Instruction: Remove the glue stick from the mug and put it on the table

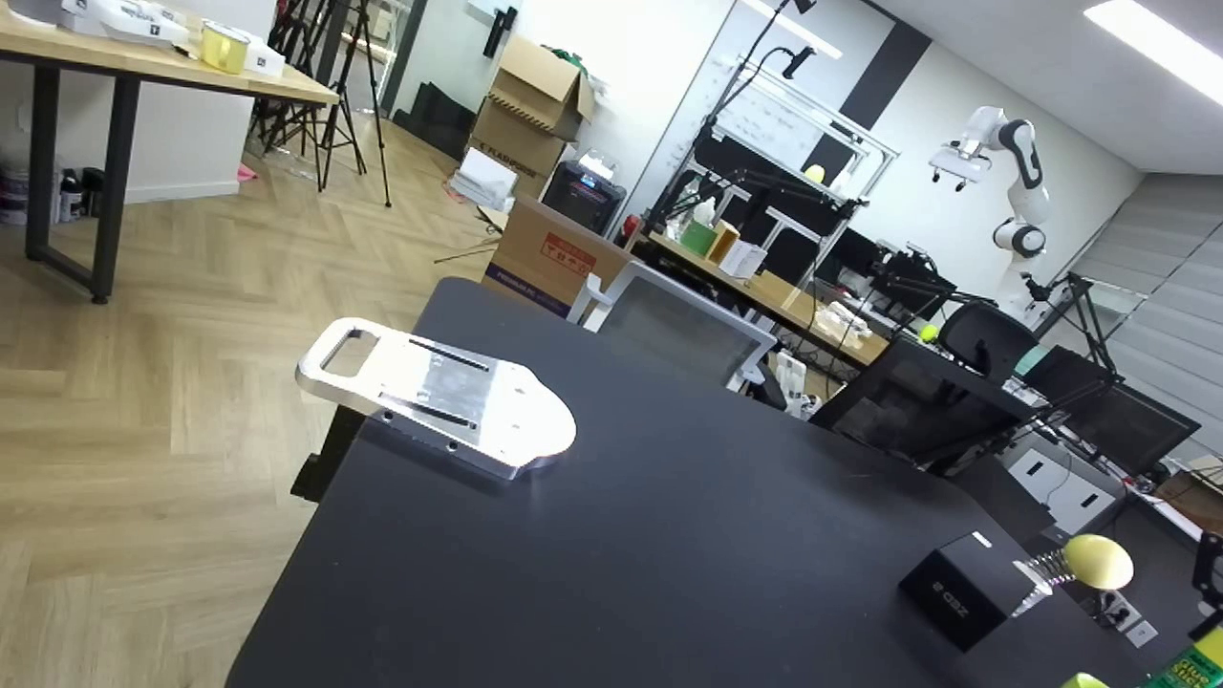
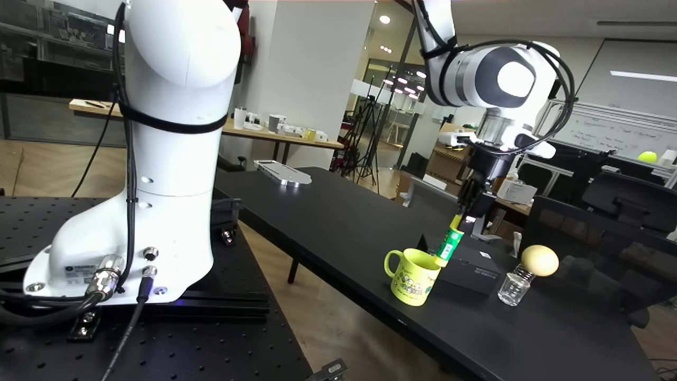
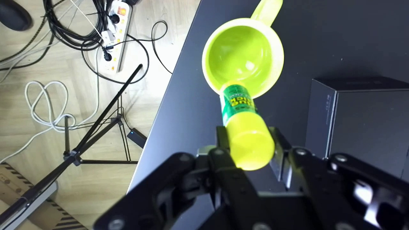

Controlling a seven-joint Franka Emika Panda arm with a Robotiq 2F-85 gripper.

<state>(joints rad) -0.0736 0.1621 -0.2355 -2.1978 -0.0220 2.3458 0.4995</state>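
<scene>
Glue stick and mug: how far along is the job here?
Looks done: the glue stick appears out of the mug, its lower end showing at the top edge in an exterior view; contact there is unclear. In hand: the gripper holds the stick by its yellow cap. Left: the stick hangs tilted above the table, so it probably needs moving clear of the mug, setting down and releasing.
</scene>
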